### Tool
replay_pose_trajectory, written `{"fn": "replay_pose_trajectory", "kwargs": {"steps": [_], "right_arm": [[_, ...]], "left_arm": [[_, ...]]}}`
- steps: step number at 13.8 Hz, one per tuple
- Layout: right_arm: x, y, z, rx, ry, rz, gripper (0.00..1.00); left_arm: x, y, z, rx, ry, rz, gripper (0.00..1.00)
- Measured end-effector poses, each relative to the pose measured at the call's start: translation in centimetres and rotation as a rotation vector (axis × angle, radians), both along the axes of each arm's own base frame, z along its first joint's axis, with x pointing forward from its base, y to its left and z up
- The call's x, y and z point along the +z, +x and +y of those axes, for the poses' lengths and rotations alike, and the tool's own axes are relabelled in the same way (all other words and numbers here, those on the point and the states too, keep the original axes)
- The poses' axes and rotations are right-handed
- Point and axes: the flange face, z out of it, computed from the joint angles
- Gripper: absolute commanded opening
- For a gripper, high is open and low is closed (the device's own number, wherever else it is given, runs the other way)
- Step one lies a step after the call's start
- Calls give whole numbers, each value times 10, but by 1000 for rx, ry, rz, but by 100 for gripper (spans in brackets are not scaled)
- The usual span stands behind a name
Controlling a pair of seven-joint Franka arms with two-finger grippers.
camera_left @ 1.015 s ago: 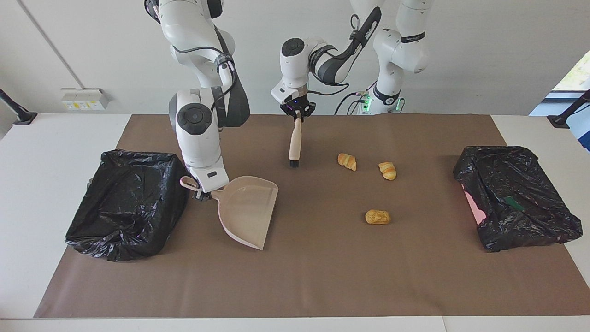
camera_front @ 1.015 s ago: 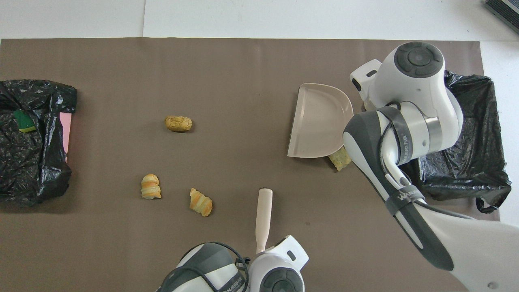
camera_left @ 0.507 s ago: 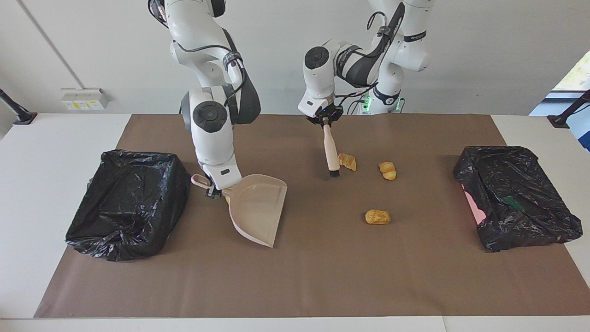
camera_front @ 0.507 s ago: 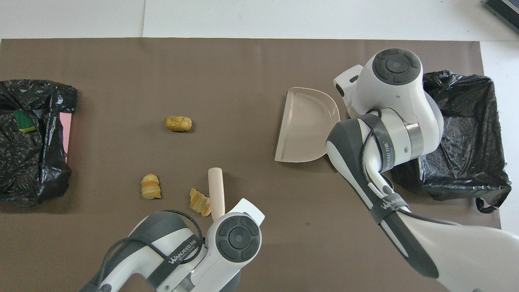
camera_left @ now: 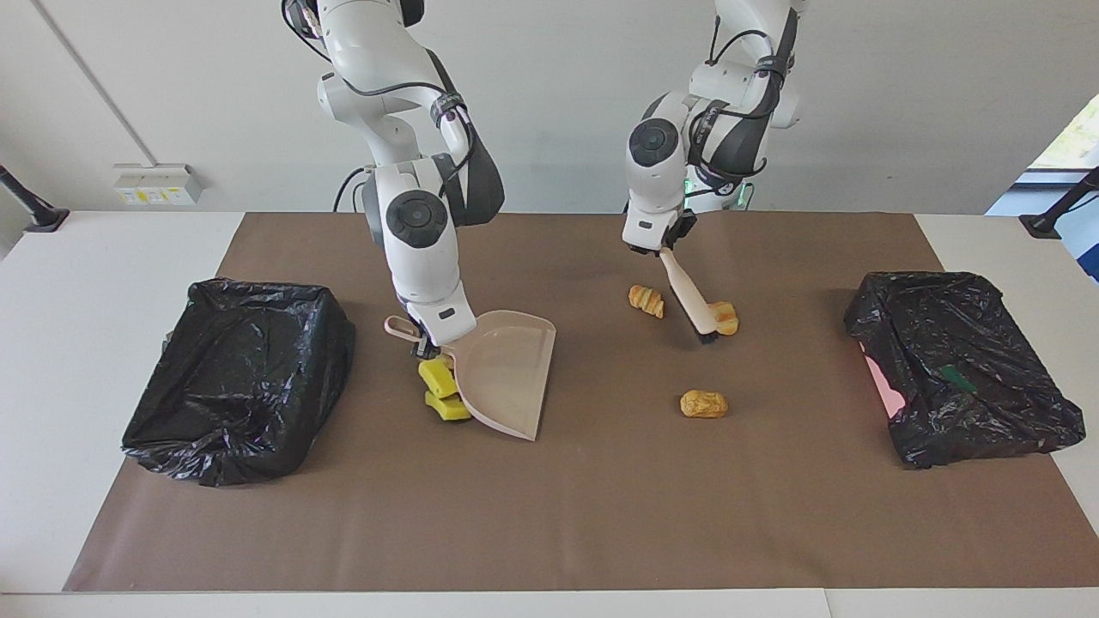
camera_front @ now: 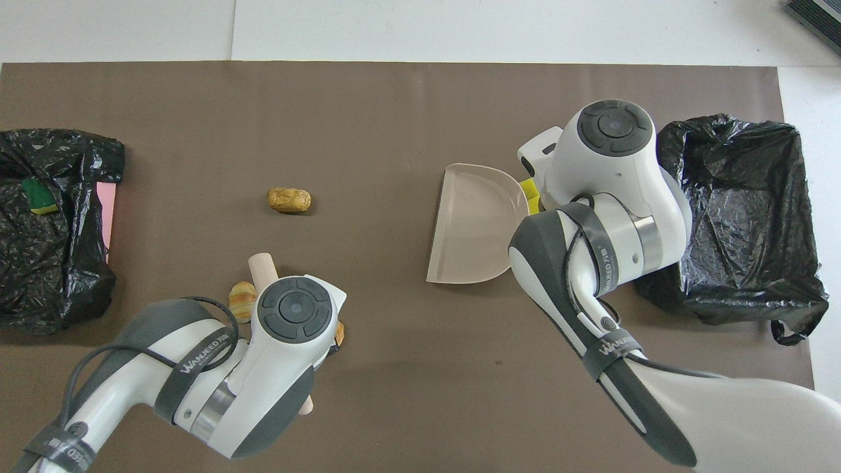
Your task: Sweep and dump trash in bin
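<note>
A black-lined bin (camera_left: 236, 378) sits at the right arm's end of the brown mat (camera_left: 584, 515), close to the mat's short edge there. Next to it, toward the mat's middle, the right gripper (camera_left: 422, 345) is clamped on the handle of the pale pink dustpan (camera_left: 506, 369), which hangs tilted with its open lip turned toward the left arm's end. Two yellow sponges (camera_left: 442, 390) lie on the mat just beside and partly under the pan's back, between the pan and the bin. Further along, toward the mat's long edge nearest the robots, a croissant-like pastry (camera_left: 646, 300) lies by itself. Over it the left gripper (camera_left: 663, 249) is closed on the handle of the beige hand brush (camera_left: 691, 300), which slants down so that its black bristles sit against a second pastry (camera_left: 726, 318). A third golden-brown scrap (camera_left: 704, 403) lies nearer the middle of the mat, well apart from the brush and farther from the robots than the other two. At the left arm's end a second black-lined bin (camera_left: 962, 369) stands by the mat's short edge, with a green-backed sponge (camera_left: 956, 378) inside it and a pink patch showing at its rim.
</note>
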Motion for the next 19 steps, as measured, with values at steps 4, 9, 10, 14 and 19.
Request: {"fn": "replay_pose_trajectory", "kwargs": {"steps": [4,9,10,14,19], "right_arm": [[0,-10,25,22,34,11,0],[0,-30,64,44,48,18,0],[-4,-36,72,39,56,21,0],[-35,-45,79,41,74,-22,0],[-47,-49,81,47,82,-41,0]], "left_arm": [[0,16,46,92,58,24,0],[-27,3,88,170,66,27,0],[-31,-5,90,173,60,31,0],[-36,-27,72,213,-30,68,0],[-35,-51,15,221,-185,84,0]]}}
